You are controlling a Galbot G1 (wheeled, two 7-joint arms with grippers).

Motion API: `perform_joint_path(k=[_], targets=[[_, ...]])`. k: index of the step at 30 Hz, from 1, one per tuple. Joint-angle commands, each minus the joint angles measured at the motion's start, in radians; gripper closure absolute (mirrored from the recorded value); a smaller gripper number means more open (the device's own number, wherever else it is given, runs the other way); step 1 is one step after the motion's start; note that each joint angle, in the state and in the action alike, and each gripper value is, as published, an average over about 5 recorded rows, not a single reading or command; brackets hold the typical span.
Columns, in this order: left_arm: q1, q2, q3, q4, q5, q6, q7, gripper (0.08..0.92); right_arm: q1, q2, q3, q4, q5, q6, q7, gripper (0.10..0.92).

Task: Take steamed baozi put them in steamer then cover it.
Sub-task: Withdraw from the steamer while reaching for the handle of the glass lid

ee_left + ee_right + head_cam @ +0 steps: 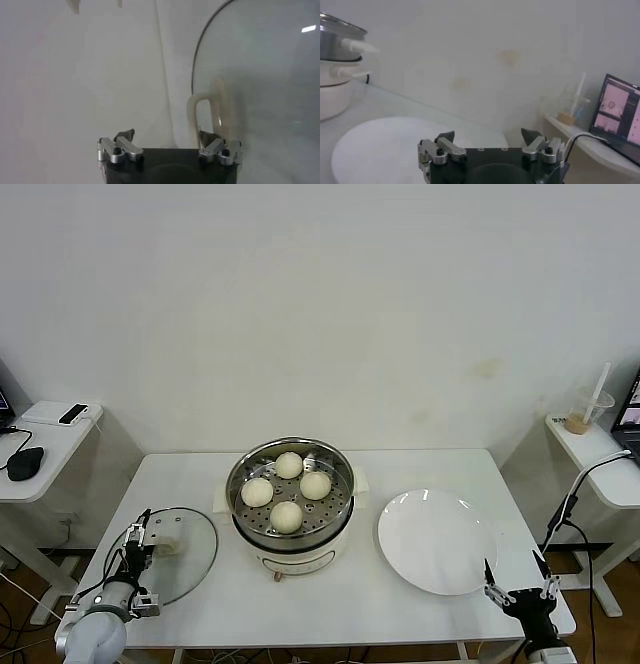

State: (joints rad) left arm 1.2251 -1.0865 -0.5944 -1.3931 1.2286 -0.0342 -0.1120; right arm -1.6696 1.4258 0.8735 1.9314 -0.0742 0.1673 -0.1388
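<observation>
Stainless steel, round and shiny: the steamer (290,484) with its perforated bottom sits on a white electric pot base (292,560) at the middle of the white table (330,609). Four small, smooth, cream-white steamed baozi (287,516) lie inside it in a loose diamond, close together, none stacked. Steamer uncovered. The cover (192,556), a round clear glass lid with metal rim and cream bar handle, lies flat on the table to the robot's left of the pot, near but apart from the base. The left gripper (138,569) hangs at the lid's outer edge, by the handle; its fingers stand apart. In the left wrist view the left gripper (167,142) shows both fingers spread, the cream handle rising just beyond one fingertip (209,138) and the lid's rim (197,75) curving away past it; whether a finger touches the handle cannot be told. To the robot's right of the pot lies a flat, round white plate (437,541), nothing on it. The right gripper (518,592) waits raised at the table's near right corner, just off the plate's edge, fingers spread wide; the right wrist view confirms the gap, gripper (489,141) looking across the plate (385,145) toward the steamer's side handle (359,47).
</observation>
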Motion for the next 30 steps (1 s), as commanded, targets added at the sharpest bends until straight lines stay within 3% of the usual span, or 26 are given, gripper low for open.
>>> perform_joint_path(k=[1,12,21,24,30], targets=[[-0.017,-0.001,0.0,0.026,-0.007,-0.004,-0.004,0.236,-0.001,0.001,0.0,-0.002,-0.001,0.001,0.0,0.203],[-0.002,-0.007,-0.011,0.026,-0.016,-0.016,-0.02,0.554,0.003,-0.002,-0.014,-0.005,0.0,-0.001,-0.003,0.203],[0.052,-0.012,-0.035,-0.088,-0.038,-0.016,-0.045,0.813,0.004,-0.005,-0.024,0.002,-0.004,-0.003,-0.006,0.203],[0.085,-0.015,-0.05,-0.153,-0.044,0.008,-0.045,0.861,0.004,-0.005,-0.03,0.007,-0.007,-0.003,-0.008,0.203],[0.168,-0.022,-0.101,-0.327,-0.057,0.08,-0.011,0.865,0.005,-0.011,-0.038,0.015,-0.009,-0.004,-0.011,0.203]])
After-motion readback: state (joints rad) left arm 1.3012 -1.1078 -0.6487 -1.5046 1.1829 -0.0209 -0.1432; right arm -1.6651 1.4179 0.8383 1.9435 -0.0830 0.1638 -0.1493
